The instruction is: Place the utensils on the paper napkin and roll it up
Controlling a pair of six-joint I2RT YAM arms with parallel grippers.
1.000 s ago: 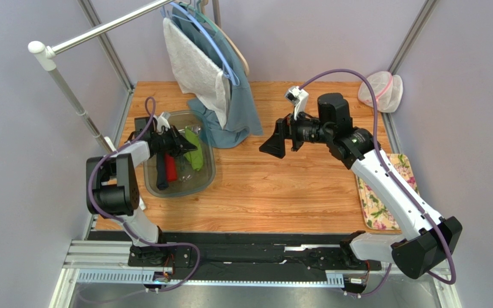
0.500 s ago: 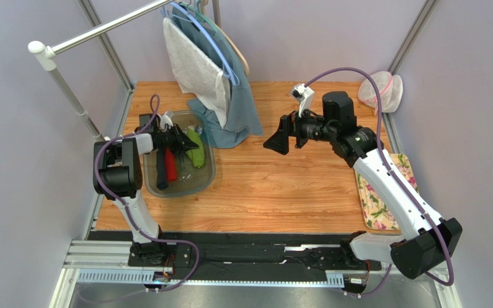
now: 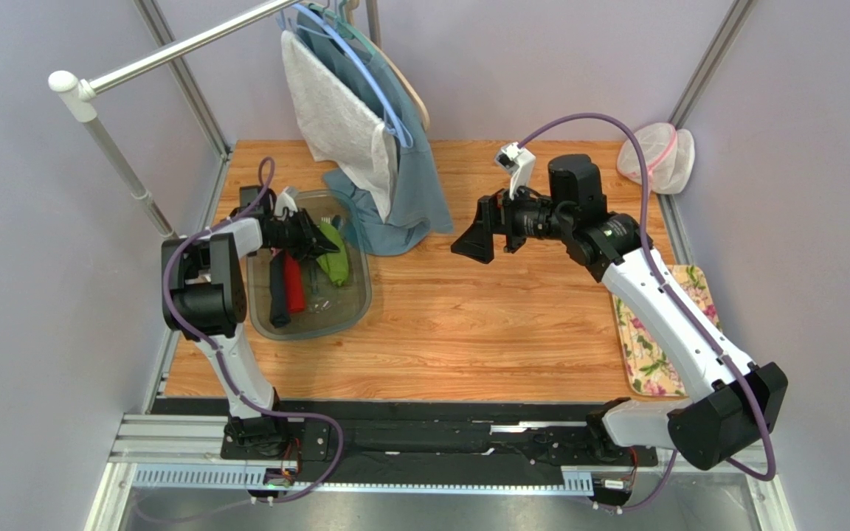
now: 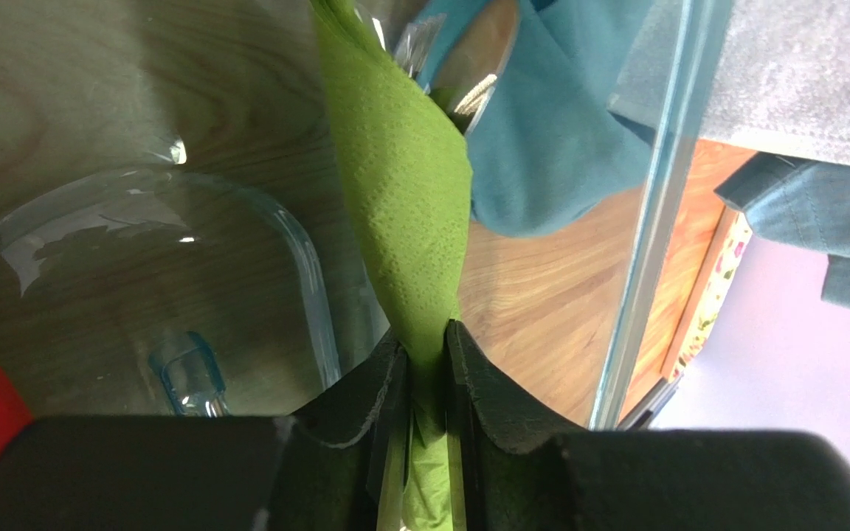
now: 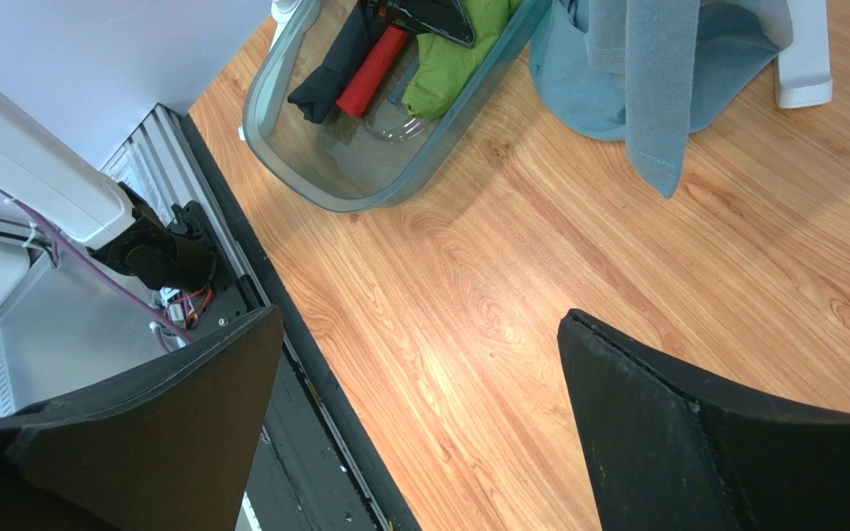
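Your left end effector (image 4: 427, 356) is clenched on the green napkin (image 4: 402, 199). The fingers pinch one crumpled end, and the rest runs away from them as a folded strip. The grip sits inside the clear tub (image 3: 363, 301), over its far half, with the napkin (image 3: 335, 259) lying against the tub's right wall. That wall stands close beside the strip, so you have little sideways room there. A red rolled-up napkin (image 3: 294, 290) and a dark one (image 3: 277, 301) lie along the tub's left side, and a fork (image 5: 396, 122) rests on the bottom.

The tub is at the left of the tabletop (image 3: 485, 332). Its far right corner is just beside the hanging teal garment (image 3: 416, 205), whose hem reaches the wood.

Your right end effector (image 3: 474, 238) is released, its jaws spread wide, and it hovers above the middle of the tabletop, well apart from the tub. Bare wood stretches from the tub's right rim to the flowered mat (image 3: 662, 343) at the right edge.
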